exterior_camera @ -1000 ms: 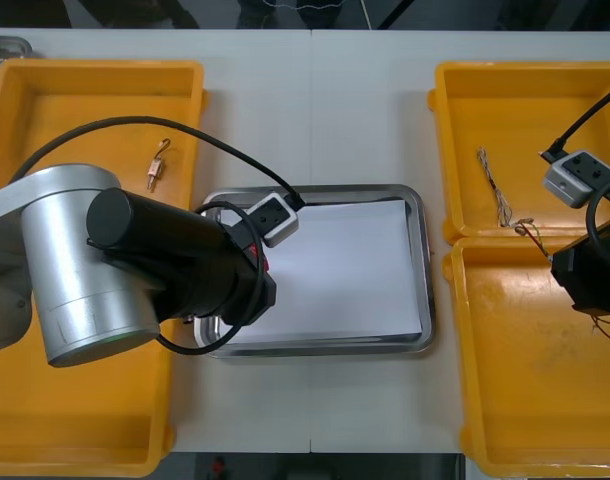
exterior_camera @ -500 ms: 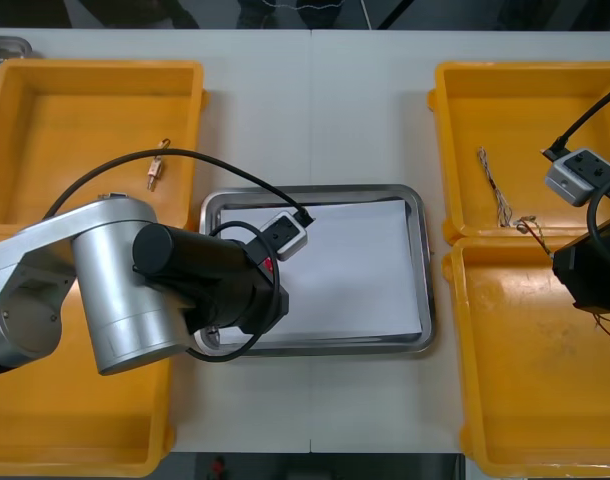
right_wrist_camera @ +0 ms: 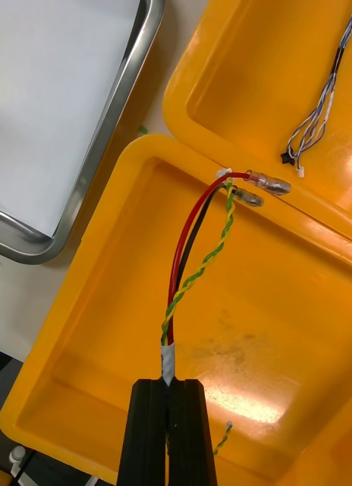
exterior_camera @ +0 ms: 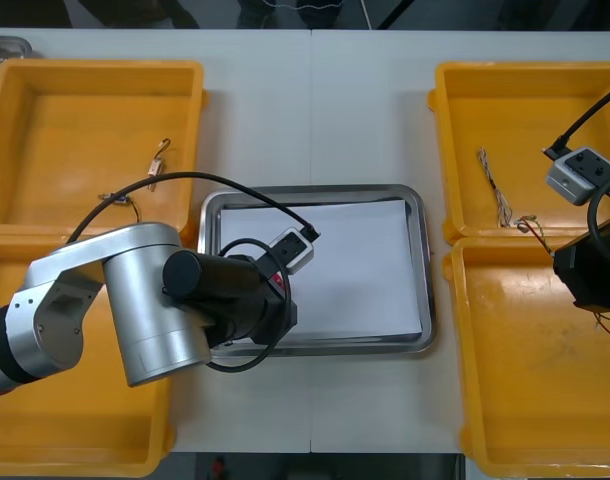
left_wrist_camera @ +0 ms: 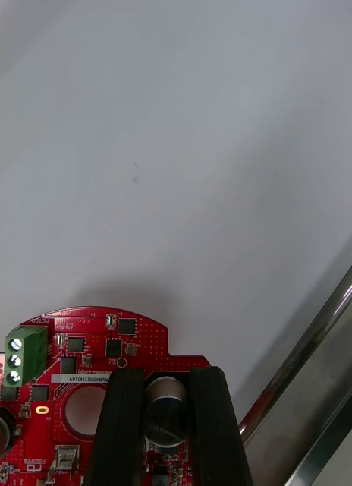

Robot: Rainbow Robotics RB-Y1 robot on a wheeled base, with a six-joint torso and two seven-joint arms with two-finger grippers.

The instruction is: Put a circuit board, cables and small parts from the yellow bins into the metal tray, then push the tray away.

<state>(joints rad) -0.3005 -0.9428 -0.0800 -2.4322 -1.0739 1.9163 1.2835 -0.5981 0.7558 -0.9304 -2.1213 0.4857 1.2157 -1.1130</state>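
While right fingers grip cable, circuit board sits between left fingers.

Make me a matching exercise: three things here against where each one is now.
1. round red circuit board
2. red and yellow cable
3. blue and white cable

A. loose in the far right yellow bin
B. held by the left gripper over the metal tray
C. held by the right gripper over the near right yellow bin

Pairs: 1-B, 2-C, 3-A.
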